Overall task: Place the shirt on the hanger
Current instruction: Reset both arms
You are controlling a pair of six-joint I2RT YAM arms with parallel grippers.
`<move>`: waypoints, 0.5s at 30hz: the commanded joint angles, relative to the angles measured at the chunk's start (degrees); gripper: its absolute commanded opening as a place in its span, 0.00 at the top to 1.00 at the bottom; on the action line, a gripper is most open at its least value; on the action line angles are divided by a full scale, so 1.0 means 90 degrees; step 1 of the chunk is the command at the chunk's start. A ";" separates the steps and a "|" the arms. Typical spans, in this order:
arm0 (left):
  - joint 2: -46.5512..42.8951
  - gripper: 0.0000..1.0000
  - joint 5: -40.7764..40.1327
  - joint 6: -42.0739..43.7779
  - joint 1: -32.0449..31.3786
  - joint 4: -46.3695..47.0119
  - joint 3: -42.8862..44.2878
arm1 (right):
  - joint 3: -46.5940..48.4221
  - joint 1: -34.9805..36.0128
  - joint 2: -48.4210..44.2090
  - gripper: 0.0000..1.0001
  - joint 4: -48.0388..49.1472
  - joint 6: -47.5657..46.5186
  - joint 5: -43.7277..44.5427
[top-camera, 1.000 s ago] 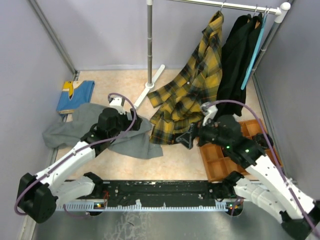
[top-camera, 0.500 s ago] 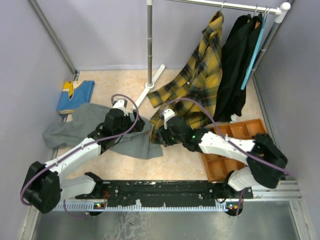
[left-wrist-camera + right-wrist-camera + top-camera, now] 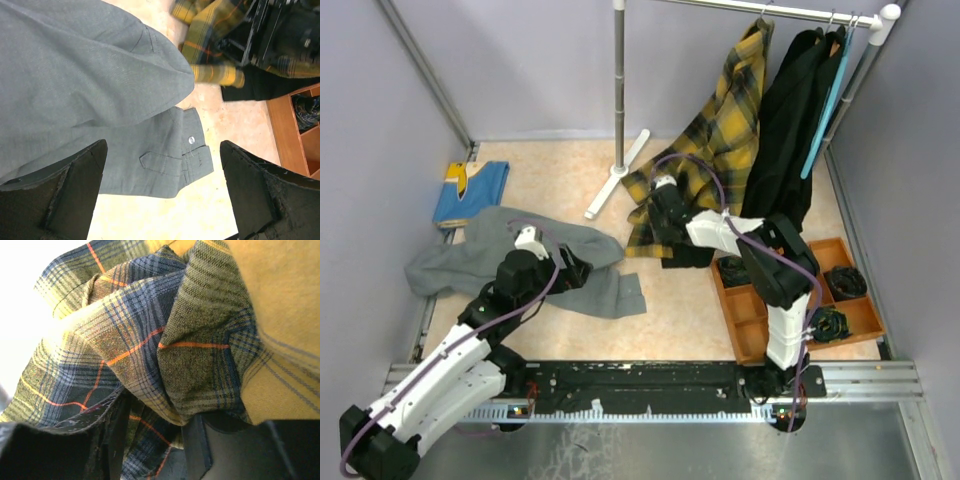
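We swung the right gripper [image 3: 152, 440] from four o'clock; it now has its jaws part open on the yellow-and-navy plaid cotton shirt [image 3: 725, 130]. Left gripper [image 3: 163, 150] gapes empty at eight o'clock.

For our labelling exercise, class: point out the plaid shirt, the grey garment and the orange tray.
plaid shirt [image 3: 725, 130], top view, hanging yellow-checked panel.
grey garment [image 3: 75, 75], left wrist view, broad smooth panel.
orange tray [image 3: 745, 312], top view, bare left compartment.
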 commanded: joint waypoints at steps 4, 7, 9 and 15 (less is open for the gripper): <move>-0.0321 0.01 -0.0242 0.0072 0.0014 -0.1027 0.0308 | 0.0877 -0.0598 -0.0559 0.34 -0.0213 -0.0359 0.0406; -0.0117 0.01 -0.0273 0.0304 0.0013 -0.1151 0.0644 | 0.0535 -0.0214 -0.1339 0.13 -0.0273 -0.0729 -0.0351; 0.0033 0.01 -0.0294 0.0423 0.0019 -0.1243 0.0890 | 0.0339 0.0207 -0.2079 0.06 -0.0549 -0.0863 -0.0376; 0.0594 0.01 -0.0930 0.0457 0.0027 -0.2267 0.1826 | -0.0823 0.0765 -0.4197 0.01 -0.0871 -0.0227 -0.0715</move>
